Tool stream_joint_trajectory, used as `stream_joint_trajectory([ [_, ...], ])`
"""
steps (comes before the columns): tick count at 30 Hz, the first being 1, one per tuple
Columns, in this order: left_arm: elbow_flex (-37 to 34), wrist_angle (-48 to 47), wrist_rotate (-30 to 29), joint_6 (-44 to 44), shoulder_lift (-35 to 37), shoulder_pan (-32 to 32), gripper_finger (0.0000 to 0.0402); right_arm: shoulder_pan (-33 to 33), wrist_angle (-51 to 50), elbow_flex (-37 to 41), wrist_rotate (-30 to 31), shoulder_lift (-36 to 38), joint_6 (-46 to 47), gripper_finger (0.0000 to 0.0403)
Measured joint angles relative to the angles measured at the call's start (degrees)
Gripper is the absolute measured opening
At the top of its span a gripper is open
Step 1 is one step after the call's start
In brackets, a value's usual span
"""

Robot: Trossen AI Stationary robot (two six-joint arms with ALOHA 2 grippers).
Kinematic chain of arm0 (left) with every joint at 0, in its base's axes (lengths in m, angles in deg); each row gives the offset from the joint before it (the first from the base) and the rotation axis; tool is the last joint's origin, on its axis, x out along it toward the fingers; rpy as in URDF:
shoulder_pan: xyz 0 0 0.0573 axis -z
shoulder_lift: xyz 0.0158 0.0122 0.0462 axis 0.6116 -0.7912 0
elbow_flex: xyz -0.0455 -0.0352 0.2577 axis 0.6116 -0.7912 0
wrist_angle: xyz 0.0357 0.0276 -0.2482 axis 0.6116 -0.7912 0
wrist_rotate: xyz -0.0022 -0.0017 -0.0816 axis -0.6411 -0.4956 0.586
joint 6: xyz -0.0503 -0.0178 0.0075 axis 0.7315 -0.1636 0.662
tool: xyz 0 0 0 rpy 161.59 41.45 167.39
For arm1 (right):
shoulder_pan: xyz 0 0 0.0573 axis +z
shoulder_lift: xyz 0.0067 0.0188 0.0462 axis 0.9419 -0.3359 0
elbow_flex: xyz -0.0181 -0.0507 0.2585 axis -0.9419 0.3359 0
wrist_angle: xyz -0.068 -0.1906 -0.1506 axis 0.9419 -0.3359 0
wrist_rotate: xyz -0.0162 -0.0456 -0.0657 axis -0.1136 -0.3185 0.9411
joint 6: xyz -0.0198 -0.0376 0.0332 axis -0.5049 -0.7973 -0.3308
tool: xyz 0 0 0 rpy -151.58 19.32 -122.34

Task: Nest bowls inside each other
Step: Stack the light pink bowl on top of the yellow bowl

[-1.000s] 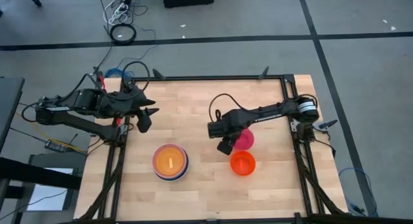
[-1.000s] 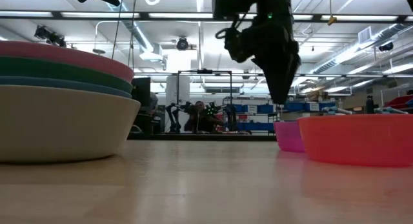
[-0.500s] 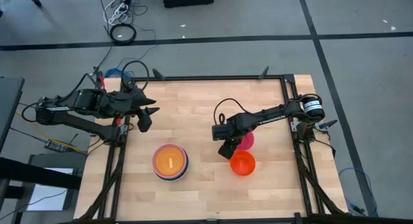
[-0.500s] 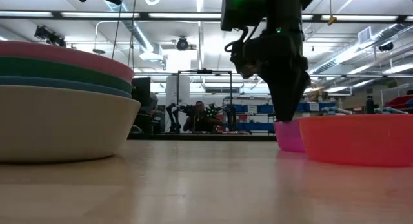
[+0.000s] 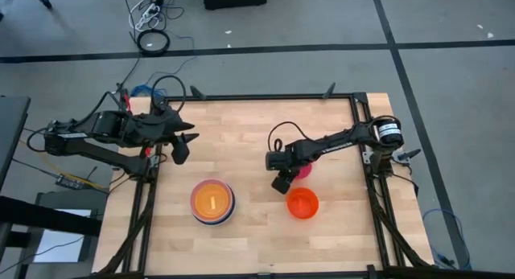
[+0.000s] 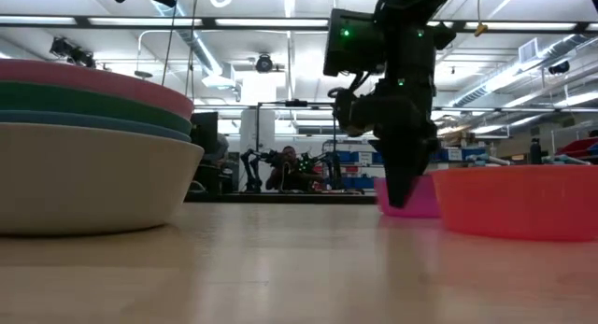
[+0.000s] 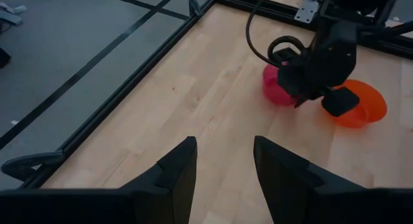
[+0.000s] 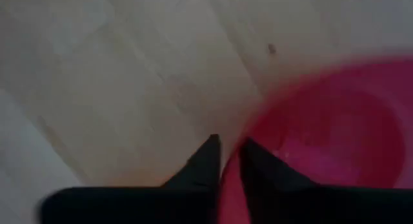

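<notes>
Two bowls remain loose on the right half of the table (image 5: 249, 126); the others already sit nested in a stack (image 5: 212, 202) at the near left, its pale outer bowl widest, with blue, green and pink rims showing above it in the low view and orange on top from overhead. Next in size is the orange-red bowl (image 5: 302, 203), near right, just beside the smaller magenta bowl (image 5: 306, 171) a little farther back. The right gripper (image 8: 224, 161) is down at the magenta bowl's left rim, its fingers (image 8: 200, 169) drawn narrow with the rim wall between them, one finger inside and one outside, so it appears to be pinching the rim. To do this step well, I judge the grip should be firm on the wall before lifting, then rise straight so the bowl clears the orange-red one beside it without nudging it, and stay level. The left gripper (image 7: 219, 166) waits at the far left of the table, fingers apart and empty
</notes>
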Motion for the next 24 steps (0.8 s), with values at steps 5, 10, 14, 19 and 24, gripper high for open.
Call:
stream_joint_trajectory([
  [5, 0.0, 0.1, -1.5, -0.3, 0.0, 0.0, 0.0163, 0.1, 3.4, -2.8, 1.3, 0.0, -9.5, 0.0007],
  [10, 0.0, 0.5, -1.5, -0.3, 0.0, 0.0, 0.0163, 1.8, 1.6, -11.3, 6.0, 0.0, -14.7, 0.0001],
  [14, 0.0, 0.5, -1.5, -0.2, 0.0, 0.0, 0.0163, 3.2, 2.0, -18.2, 6.9, 0.0, -18.8, 0.0001],
  [19, 0.0, 0.9, -1.5, -0.1, 0.0, 0.0, 0.0163, 5.8, 11.4, -23.5, 2.1, 0.0, -23.1, 0.0],
  [24, 0.0, 1.0, -1.5, -0.1, 0.0, 0.0, 0.0163, 8.5, 21.1, -24.4, -1.6, 0.0, -25.3, 0.0],
])
